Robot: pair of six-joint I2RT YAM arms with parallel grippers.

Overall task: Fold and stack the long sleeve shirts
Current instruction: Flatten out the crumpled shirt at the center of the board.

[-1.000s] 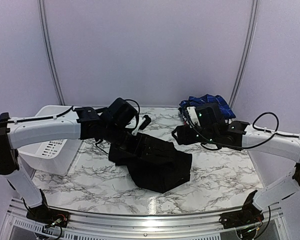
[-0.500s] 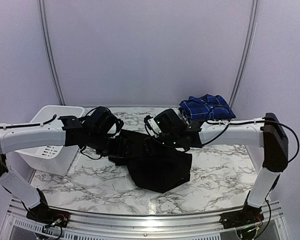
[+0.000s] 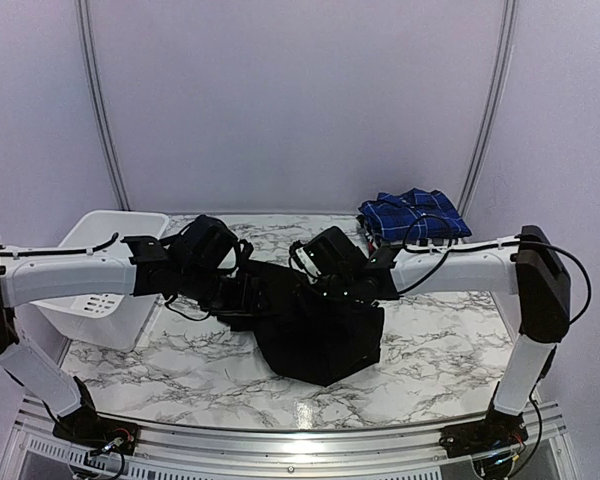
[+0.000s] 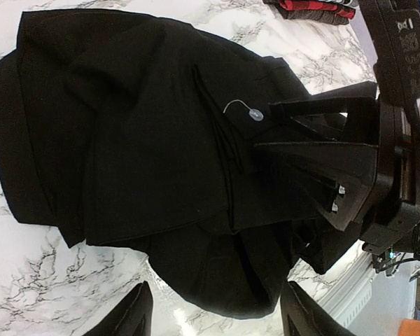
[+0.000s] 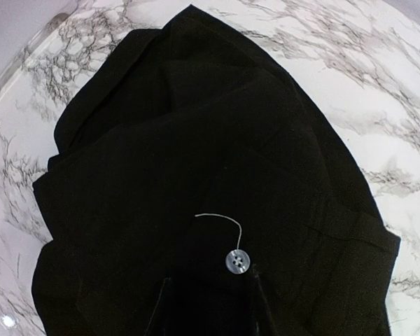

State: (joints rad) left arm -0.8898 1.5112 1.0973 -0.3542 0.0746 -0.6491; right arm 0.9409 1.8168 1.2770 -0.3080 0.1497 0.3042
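Note:
The black long sleeve shirt (image 3: 325,325) lies bunched in the middle of the marble table, filling both wrist views (image 5: 196,140). My left gripper (image 3: 242,292) hangs low at its left end; in the left wrist view this gripper (image 4: 217,287) is open, its fingers either side of a rounded hem. My right gripper (image 3: 315,287) hovers just above the shirt. Its fingers (image 5: 208,276) stand apart, above the cloth beside a white button (image 5: 237,261), with nothing between them yet. A folded blue plaid shirt (image 3: 415,215) sits at the back right. A red plaid shirt (image 4: 315,7) shows at the frame's top edge.
A white plastic basket (image 3: 90,290) stands at the left edge of the table, under my left arm. The metal front rail (image 3: 300,440) runs along the near edge. Bare marble (image 3: 450,340) lies to the right of the black shirt.
My right arm swung left from the blue plaid shirt over the black shirt, and its jaws narrowed. My left gripper drew back to the shirt's left end and closed partway.

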